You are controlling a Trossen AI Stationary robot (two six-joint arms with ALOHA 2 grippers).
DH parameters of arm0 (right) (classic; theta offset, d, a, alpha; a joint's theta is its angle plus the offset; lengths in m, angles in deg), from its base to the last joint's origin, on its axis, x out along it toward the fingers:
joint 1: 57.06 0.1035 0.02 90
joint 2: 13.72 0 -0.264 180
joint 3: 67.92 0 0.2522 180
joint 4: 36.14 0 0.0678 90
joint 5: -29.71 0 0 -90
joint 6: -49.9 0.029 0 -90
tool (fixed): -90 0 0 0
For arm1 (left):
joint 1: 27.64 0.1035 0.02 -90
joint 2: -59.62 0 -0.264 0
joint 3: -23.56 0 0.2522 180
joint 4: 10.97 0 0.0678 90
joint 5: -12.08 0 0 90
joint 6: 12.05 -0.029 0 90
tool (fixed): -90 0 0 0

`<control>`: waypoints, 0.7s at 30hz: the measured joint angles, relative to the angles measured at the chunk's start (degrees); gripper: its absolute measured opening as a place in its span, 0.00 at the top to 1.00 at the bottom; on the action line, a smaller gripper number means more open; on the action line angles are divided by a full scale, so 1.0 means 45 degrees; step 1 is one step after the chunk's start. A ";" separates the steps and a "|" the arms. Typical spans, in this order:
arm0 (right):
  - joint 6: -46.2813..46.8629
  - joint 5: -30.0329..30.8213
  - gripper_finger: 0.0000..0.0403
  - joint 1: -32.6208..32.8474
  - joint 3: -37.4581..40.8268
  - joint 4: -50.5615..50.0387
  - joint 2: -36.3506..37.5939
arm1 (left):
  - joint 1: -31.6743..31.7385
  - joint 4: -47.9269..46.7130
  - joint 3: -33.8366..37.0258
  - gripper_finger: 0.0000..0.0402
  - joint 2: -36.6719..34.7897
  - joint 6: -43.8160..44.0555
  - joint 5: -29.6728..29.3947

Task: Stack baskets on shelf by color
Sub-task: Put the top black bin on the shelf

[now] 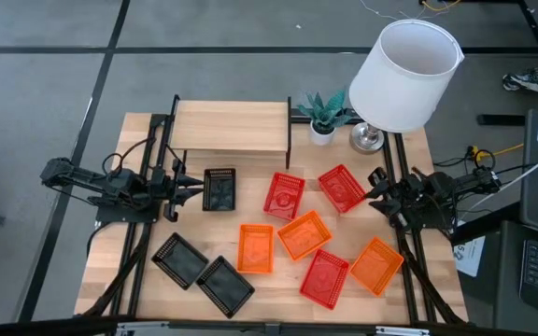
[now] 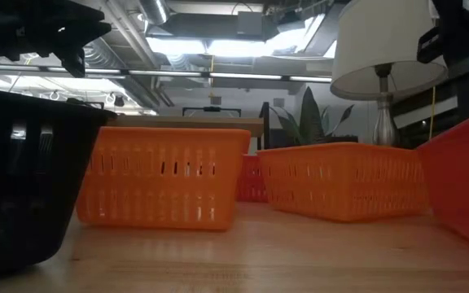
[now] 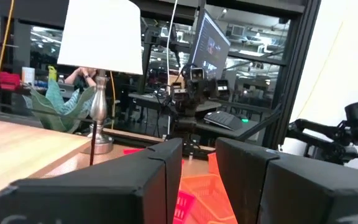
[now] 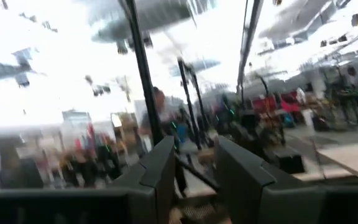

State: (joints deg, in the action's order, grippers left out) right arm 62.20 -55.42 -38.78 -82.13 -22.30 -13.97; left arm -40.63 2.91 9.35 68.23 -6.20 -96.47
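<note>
You have black baskets, orange baskets and red baskets, all slotted; a light-wood shelf; a white lampshade.

shelf top bare; lamp, plant crowd its right end

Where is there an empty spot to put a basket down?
The shelf top is bare. On the table, bare wood lies along the left edge beside the black baskets, and below the shelf by the upper black basket. The orange and red baskets crowd the middle and right.
</note>
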 joint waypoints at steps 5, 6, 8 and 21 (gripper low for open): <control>-0.0900 0.0765 0.72 0.0000 -0.0070 0.1231 0.0010 | 0.0000 -0.0022 -0.0002 0.77 0.0000 -0.0897 -0.0005; -0.1171 0.0957 0.72 0.0000 -0.0198 0.1082 -0.0002 | 0.0000 -0.0029 -0.0001 0.77 0.0000 -0.1095 -0.0010; -0.1492 0.1009 0.72 0.0000 -0.0638 0.0420 -0.0108 | 0.0000 -0.0029 0.0000 0.77 0.0000 -0.1173 -0.0015; -0.1845 0.1014 0.72 0.0000 -0.5367 -0.6859 -0.2803 | 0.0053 0.2376 -0.0250 0.77 0.0069 -0.1639 -0.0721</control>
State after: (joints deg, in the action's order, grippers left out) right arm 53.89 -50.86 -38.78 -106.28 -53.17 -26.58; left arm -40.39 13.60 8.23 68.54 -13.57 -99.71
